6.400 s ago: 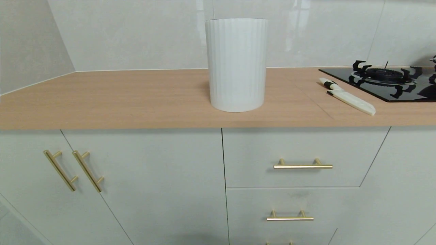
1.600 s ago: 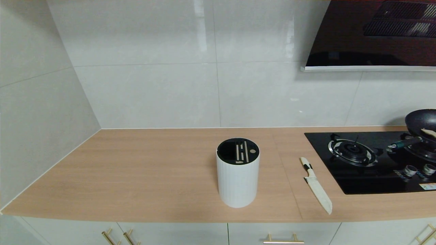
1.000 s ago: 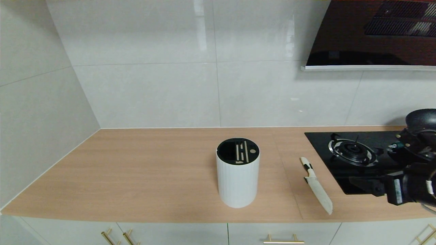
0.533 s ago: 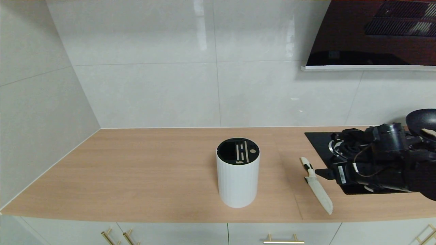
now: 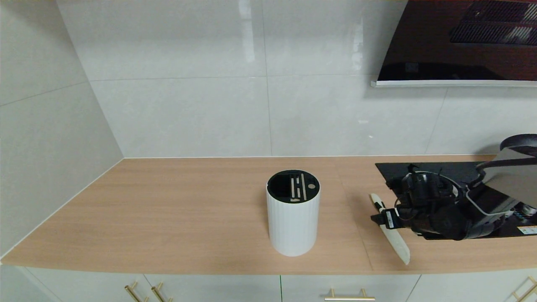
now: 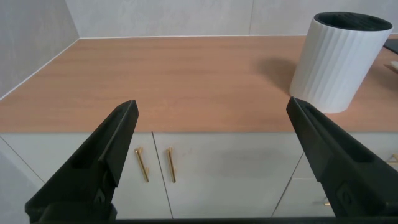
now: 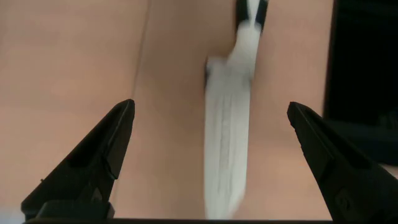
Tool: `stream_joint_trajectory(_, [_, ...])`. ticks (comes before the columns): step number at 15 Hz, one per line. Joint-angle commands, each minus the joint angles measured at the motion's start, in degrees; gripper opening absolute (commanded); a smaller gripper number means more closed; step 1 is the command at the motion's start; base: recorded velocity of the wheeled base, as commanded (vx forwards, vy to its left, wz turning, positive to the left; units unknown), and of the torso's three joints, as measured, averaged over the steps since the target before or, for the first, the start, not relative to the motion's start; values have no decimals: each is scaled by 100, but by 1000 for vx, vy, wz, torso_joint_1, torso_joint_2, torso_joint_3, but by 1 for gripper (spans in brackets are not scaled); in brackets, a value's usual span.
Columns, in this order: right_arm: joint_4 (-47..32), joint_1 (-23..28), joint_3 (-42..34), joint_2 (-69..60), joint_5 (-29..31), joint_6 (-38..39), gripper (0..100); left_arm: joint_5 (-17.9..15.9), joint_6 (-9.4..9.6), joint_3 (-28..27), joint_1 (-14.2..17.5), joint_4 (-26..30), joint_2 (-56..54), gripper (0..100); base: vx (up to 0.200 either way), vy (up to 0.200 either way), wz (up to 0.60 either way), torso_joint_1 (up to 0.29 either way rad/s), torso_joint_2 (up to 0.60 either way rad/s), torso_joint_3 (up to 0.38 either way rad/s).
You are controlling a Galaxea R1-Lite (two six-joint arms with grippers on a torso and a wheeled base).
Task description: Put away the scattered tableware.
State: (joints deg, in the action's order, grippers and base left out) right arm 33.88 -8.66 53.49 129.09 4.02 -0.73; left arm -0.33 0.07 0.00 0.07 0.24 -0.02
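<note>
A cream knife [image 5: 397,245] with a white-and-black handle lies flat on the wooden counter [image 5: 168,209], between the holder and the hob. My right gripper [image 5: 379,218] hovers just above the knife's handle end. In the right wrist view it [image 7: 210,130] is open, with the knife [image 7: 229,149] lying below and between its fingers, untouched. A white ribbed knife holder [image 5: 293,220] with a black slotted top stands upright mid-counter. My left gripper [image 6: 211,118] is open and empty, low in front of the counter edge, with the holder [image 6: 339,62] off to one side.
A black gas hob [image 5: 398,171] occupies the counter's right end, with a dark pan [image 5: 518,144] on its far burner and a range hood [image 5: 457,42] above. Tiled walls close the back and left. Cabinet doors with brass handles [image 6: 155,165] run below the counter.
The head camera rose from the cabinet fronts to look down on the counter. My right arm came in from the right and moved left over the knife.
</note>
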Motion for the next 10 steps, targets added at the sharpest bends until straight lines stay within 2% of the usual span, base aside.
stream_joint_trajectory(1, [58,101,109,477,-7,-6,100,-2,1,0,1,2,2,100,0,0,0,0,0,0])
stream_joint_trajectory(10, [444,233,258,934,-86,-59,100,-2,1,0,1,2,2,100,0,0,0,0,0,0])
